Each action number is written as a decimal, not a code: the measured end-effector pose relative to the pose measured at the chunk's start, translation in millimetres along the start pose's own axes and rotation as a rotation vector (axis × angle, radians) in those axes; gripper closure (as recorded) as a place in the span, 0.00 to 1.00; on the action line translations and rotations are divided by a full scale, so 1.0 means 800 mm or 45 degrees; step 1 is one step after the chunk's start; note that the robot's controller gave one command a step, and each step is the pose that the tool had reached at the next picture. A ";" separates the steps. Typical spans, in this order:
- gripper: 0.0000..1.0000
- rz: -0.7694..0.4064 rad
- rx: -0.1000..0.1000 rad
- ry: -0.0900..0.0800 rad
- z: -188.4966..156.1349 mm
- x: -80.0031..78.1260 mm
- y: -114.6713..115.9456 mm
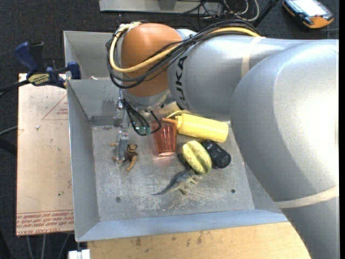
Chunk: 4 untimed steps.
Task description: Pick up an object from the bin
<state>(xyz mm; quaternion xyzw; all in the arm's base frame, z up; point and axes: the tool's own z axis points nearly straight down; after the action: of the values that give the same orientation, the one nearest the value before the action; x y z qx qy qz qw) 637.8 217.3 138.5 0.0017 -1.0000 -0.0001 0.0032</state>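
The gripper (123, 146) is hanging low at left-centre of the frame, just beside a small brown toy figure (131, 157) lying on the floor of the bin (83, 144). To their right, a red translucent cup (165, 139), a yellow bottle (202, 127), a yellow-green gourd (195, 157), a black lump (220, 155) and a grey toy lizard (175, 183) are sitting close together.

Bare bin floor (129, 198) lies open to me along the front and left wall. Rightward, a red cup (165, 139), yellow bottle (202, 127), striped gourd (195, 156) and grey lizard toy (175, 183) stand in my way.

Robotics lab: arm (280, 101), bin (82, 161), cables (242, 1)
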 end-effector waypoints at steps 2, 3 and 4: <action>0.00 -0.070 -0.003 -0.016 0.057 0.020 -0.013; 1.00 -0.147 -0.004 -0.013 0.081 0.007 -0.019; 1.00 -0.147 -0.004 -0.014 0.082 0.007 -0.019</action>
<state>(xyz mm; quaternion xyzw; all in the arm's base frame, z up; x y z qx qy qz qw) 631.5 202.1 73.3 0.0592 -0.9982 -0.0019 -0.0021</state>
